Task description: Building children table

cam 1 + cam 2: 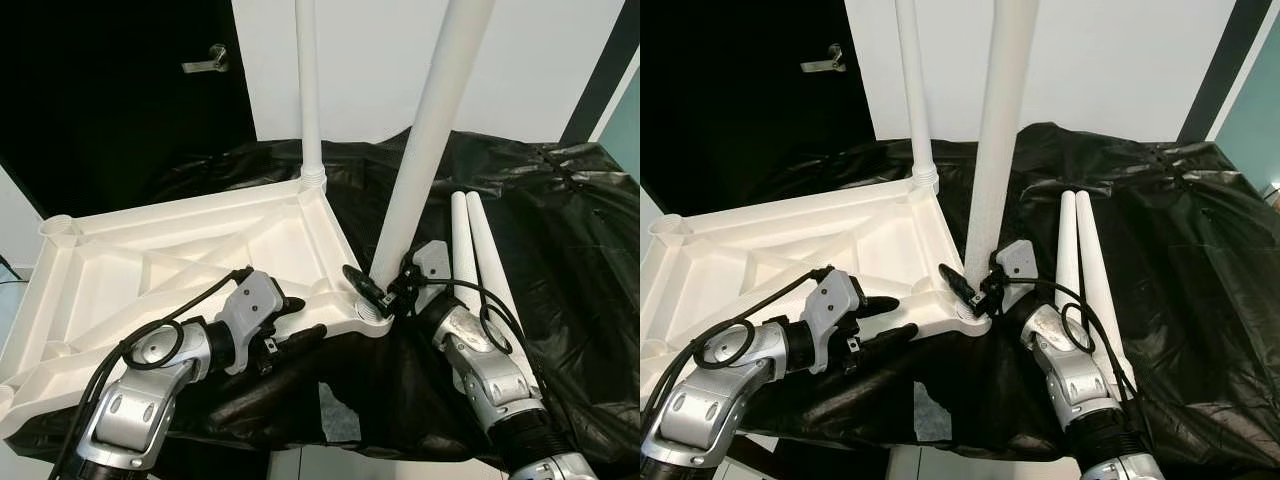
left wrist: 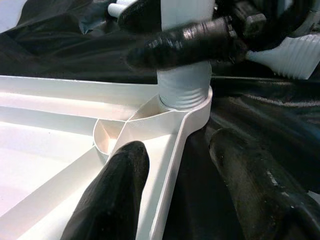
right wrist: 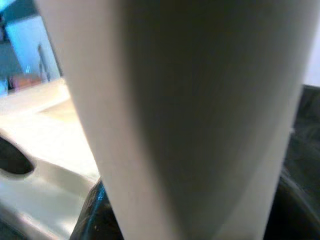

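While the right tool (image 1: 383, 291) clamps the near leg (image 1: 428, 140), the left tool (image 1: 300, 322) straddles the tabletop (image 1: 150, 265) rim, spread wide.

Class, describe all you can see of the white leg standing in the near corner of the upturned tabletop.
The near leg is a smooth white tube, plastic by its look, widening upward and leaning slightly. Its ribbed lower end sits in the corner socket of the white tabletop. The right claw grips it just above the socket; the left claw straddles the tabletop's edge nearby.
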Robot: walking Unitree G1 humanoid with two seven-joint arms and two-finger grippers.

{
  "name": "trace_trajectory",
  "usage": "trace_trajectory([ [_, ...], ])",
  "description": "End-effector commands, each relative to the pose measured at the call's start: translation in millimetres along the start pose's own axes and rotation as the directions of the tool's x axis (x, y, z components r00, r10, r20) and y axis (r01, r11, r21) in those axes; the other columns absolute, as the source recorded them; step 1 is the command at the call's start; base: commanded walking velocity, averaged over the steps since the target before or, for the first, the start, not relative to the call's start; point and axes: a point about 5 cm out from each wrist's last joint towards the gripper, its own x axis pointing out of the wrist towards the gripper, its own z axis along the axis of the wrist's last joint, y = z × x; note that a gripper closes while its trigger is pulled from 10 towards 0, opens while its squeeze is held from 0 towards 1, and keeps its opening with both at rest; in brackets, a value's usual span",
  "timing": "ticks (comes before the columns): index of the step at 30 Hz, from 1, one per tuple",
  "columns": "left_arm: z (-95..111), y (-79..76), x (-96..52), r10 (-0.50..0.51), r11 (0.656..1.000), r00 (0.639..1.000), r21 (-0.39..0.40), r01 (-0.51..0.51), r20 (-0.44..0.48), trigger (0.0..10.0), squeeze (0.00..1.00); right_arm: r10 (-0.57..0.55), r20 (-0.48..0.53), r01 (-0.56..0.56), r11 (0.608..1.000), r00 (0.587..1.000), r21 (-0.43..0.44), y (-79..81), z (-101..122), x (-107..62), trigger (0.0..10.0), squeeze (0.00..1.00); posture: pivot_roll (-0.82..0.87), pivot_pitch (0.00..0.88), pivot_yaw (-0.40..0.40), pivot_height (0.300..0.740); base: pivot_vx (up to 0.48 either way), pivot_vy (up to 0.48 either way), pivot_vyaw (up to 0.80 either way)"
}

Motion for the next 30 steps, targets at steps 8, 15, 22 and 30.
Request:
trace_trajectory([
  [8, 1.7, 2.1, -0.8, 0.026, 1.000, 1.000, 0.011, -0.026, -0.008, 10.0, 0.00, 0.064, -0.177, -0.057, 0.997, 0.982, 0.043, 15.4, -38.2, -15.4, 10.0, 0.00, 0.04, 0.000, 0.026, 0.740, 0.000, 0.000, 0.00],
  [15, 1.7, 2.3, -1.1, 0.025, 1.000, 1.000, 0.013, -0.025, -0.009, 10.0, 0.00, 0.060, -0.164, -0.041, 0.992, 0.985, 0.119, 14.9, -37.1, -15.2, 10.0, 0.00, 0.04, 0.000, 0.029, 0.740, 0.000, 0.000, 0.00],
  [22, 1.6, 2.4, -1.4, 0.025, 1.000, 1.000, 0.014, -0.025, -0.012, 10.0, 0.00, 0.065, -0.157, -0.038, 0.984, 0.985, 0.172, 13.3, -36.2, -15.1, 10.0, 0.00, 0.04, 0.000, 0.027, 0.740, 0.000, 0.000, 0.00],
  [30, 1.8, 2.2, -1.5, 0.028, 1.000, 1.000, 0.015, -0.027, -0.011, 10.0, 0.00, 0.073, -0.159, -0.041, 0.980, 0.985, 0.195, 14.5, -37.4, -15.4, 10.0, 0.00, 0.04, 0.000, 0.023, 0.740, 0.000, 0.000, 0.00],
])
